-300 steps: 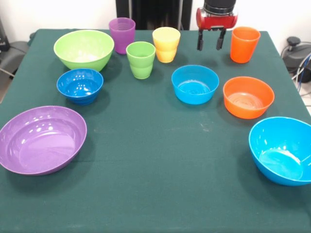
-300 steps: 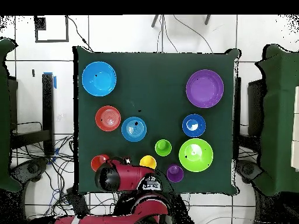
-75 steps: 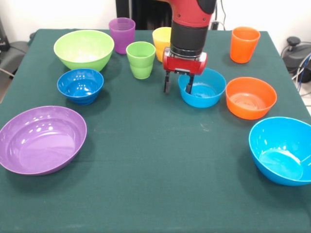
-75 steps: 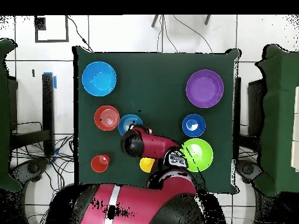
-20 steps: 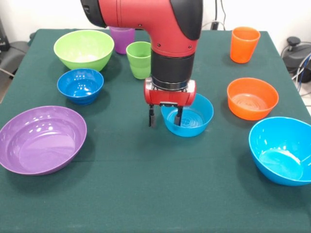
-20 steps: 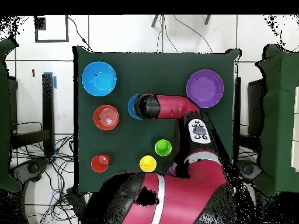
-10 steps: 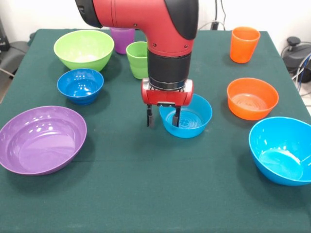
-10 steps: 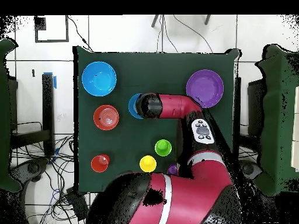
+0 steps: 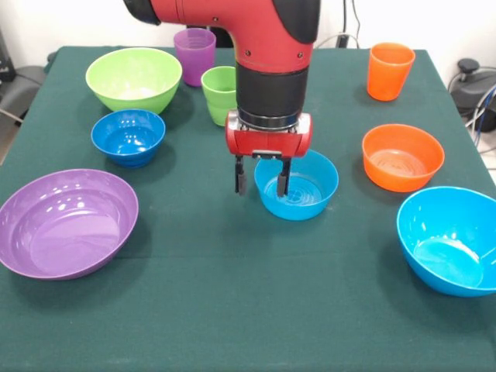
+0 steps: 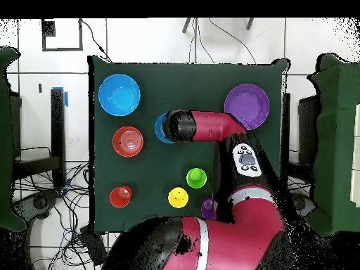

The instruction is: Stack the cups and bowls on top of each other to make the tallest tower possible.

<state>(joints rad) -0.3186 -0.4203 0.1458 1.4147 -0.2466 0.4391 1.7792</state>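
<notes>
One end effector (image 9: 263, 177) straddled the near-left rim of the small light blue bowl (image 9: 302, 188) at mid-bench (image 9: 232, 294), one finger (image 9: 284, 177) inside the bowl and the other outside, jaws parted around the wall; whether they pressed it could not be told. The small orange bowl (image 9: 402, 155) and large light blue bowl (image 9: 449, 239) lay separately to its right, the green cup (image 9: 220, 93) behind the arm. No tower stood.

Front cam faces robot across table (image 9: 232, 310) — overhead looks straight down; both share it.
</notes>
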